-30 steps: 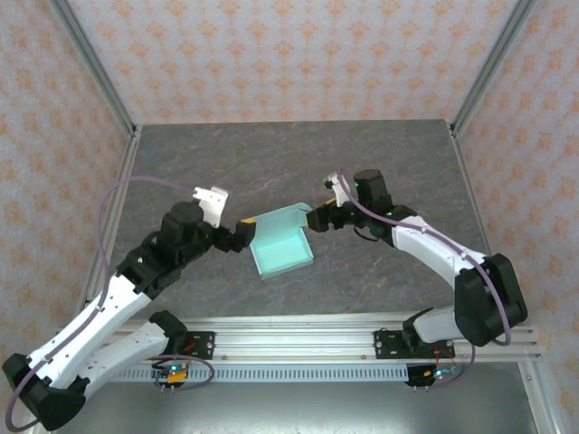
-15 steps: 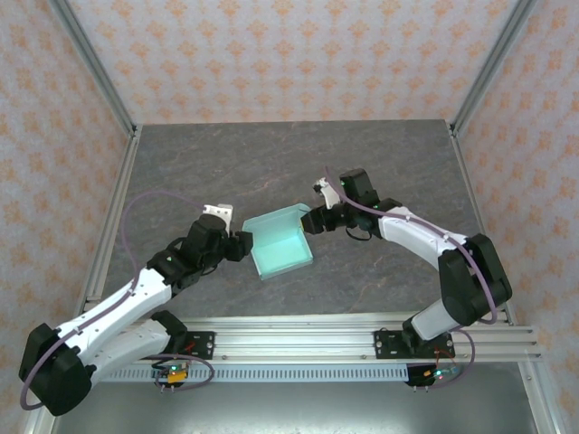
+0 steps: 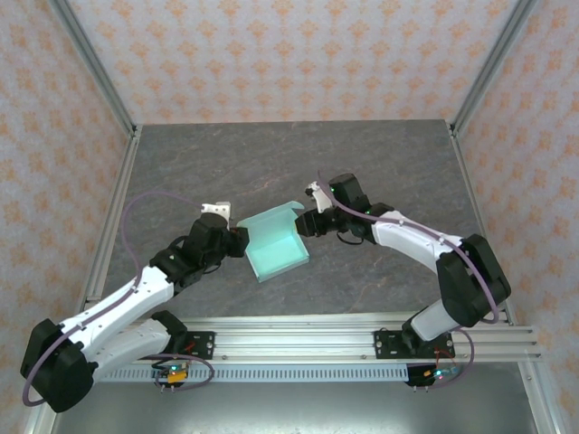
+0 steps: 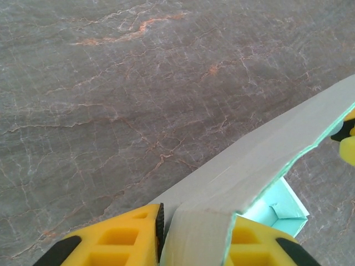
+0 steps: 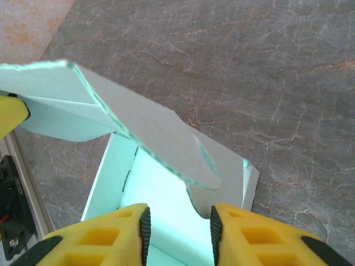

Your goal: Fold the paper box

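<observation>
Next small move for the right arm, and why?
Probably close the right gripper on the card between its fingers: the left gripper pinches one flap of the paper box, while the right jaws stand apart around raised card, not gripping it.

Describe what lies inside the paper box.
Inside the paper box, a bare mint floor shows; nothing lies on the visible part. A raised flap hides some of the interior from the right wrist camera, so that area cannot be checked.
</observation>
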